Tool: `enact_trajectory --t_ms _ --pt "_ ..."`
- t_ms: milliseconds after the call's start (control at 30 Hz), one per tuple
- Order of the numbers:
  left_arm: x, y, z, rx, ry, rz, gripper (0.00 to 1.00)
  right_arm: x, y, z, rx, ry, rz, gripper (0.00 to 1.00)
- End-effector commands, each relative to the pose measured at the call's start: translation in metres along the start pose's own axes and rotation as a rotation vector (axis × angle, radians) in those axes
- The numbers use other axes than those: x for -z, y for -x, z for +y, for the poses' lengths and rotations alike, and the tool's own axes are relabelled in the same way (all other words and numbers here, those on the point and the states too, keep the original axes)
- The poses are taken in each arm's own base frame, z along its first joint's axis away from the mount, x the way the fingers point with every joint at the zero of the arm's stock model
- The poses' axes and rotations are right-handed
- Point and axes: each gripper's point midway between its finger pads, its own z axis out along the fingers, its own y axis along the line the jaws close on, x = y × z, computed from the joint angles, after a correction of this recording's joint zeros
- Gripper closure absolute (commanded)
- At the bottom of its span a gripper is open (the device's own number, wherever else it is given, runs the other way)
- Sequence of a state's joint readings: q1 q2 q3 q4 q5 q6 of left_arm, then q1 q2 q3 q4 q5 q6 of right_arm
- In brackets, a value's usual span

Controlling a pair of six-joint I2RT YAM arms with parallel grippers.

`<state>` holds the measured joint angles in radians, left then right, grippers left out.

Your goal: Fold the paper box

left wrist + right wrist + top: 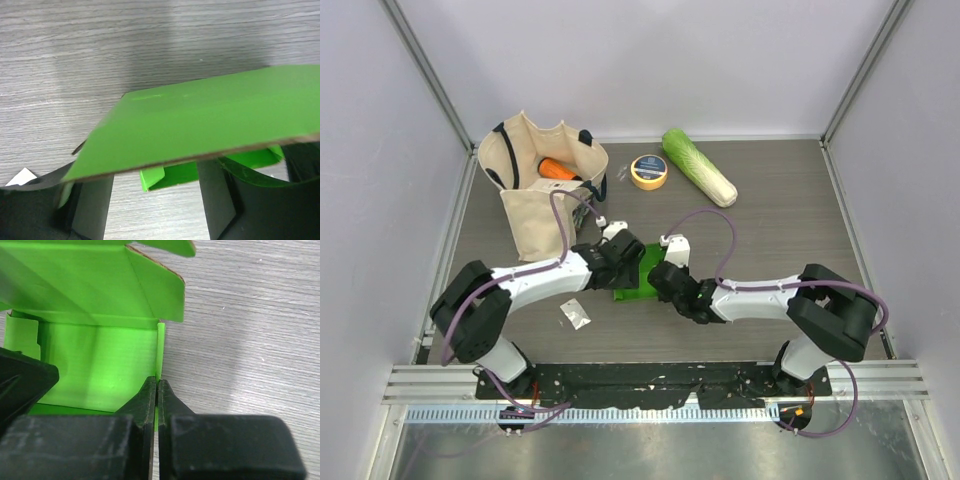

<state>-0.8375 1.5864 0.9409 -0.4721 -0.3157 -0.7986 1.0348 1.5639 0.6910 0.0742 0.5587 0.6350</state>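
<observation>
Beneath left gripper (pixel 625 264), paper box (pixel 640 284) half hidden.

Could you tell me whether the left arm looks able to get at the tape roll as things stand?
Probably yes: the left gripper is open at the box, and only bare table lies between it and the tape roll; the bag stands left of that path.

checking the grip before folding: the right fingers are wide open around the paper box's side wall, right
Not open: the right fingers are shut on the side wall of the paper box; the right wrist view shows it.
</observation>
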Motion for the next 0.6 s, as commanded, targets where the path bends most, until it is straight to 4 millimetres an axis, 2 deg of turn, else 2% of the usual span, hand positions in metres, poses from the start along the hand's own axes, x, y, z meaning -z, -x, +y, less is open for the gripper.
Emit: enact_trajectory --t_ms 0,67,100,133,200,333,433,567 --pt "0.025 0.016 -0.014 0.024 -0.116 -0.058 0.31 0.010 0.010 0.004 -0.014 0.031 -0.025 0.92" --pt "0.029 0.008 -0.011 0.041 -0.151 -0.038 0.28 0.013 0.014 0.006 -0.014 0.049 -0.038 0.87" --pt "0.039 0.014 -0.014 0.063 -0.194 -0.067 0.27 0.013 0.015 0.006 -0.011 0.053 -0.040 0.86" --pt "0.039 0.006 -0.010 0.070 -0.210 -0.047 0.27 0.014 0.016 0.006 0.002 0.055 -0.044 0.86" --pt "0.052 0.010 -0.010 0.088 -0.265 -0.080 0.26 0.013 0.020 0.007 0.012 0.053 -0.049 0.86" --pt "0.065 0.000 0.000 0.114 -0.314 -0.098 0.25 0.005 0.018 0.006 0.052 0.028 -0.040 0.85" --pt "0.067 -0.007 0.009 0.148 -0.305 -0.083 0.28 0.000 0.016 0.003 0.083 -0.001 -0.034 0.85" --pt "0.068 -0.014 0.008 0.201 -0.326 -0.050 0.33 -0.005 0.012 -0.005 0.112 -0.044 -0.031 0.85"
